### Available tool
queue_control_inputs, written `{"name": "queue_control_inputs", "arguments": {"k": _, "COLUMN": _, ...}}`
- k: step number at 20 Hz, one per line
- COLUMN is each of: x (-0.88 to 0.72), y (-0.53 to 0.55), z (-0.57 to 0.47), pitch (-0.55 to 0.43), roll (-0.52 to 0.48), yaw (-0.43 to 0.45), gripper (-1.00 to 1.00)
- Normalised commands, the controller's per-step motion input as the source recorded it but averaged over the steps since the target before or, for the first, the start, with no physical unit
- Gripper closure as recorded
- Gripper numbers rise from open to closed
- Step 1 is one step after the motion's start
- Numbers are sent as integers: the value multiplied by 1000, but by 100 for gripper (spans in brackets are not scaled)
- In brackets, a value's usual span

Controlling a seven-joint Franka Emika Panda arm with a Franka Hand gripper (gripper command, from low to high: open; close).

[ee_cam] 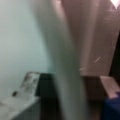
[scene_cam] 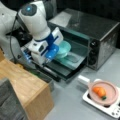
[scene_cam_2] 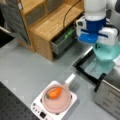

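We read no text, label, brand, number or sign in any view. Right of the gripper (scene_cam: 51,56) in a front view, the oven's control panel (scene_cam: 92,52) shows dark knobs without legible markings. Below and right of the gripper, the white hot plate's front (scene_cam_2: 41,112) carries small dark marks, possibly buttons or printed symbols; we cannot make them out. The wrist view shows only unlettered surfaces.
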Motion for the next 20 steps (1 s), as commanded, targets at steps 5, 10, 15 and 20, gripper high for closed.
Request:
{"name": "queue_control_inputs", "arguments": {"k": 5, "x": 57, "y": 386, "z": -31, "pitch": -119, "roll": 32, "yaw": -221, "gripper": -100}}
{"name": "queue_control_inputs", "arguments": {"k": 10, "x": 65, "y": 52, "z": -31, "pitch": -39, "roll": 11, "yaw": -74, "gripper": -100}}
{"name": "queue_control_inputs", "arguments": {"k": 15, "x": 100, "y": -41, "z": 1, "pitch": -17, "roll": 13, "yaw": -22, "gripper": -100}}
{"name": "queue_control_inputs", "arguments": {"k": 20, "x": 165, "y": -78, "z": 39, "pitch": 4, "roll": 7, "yaw": -10, "gripper": -100}}
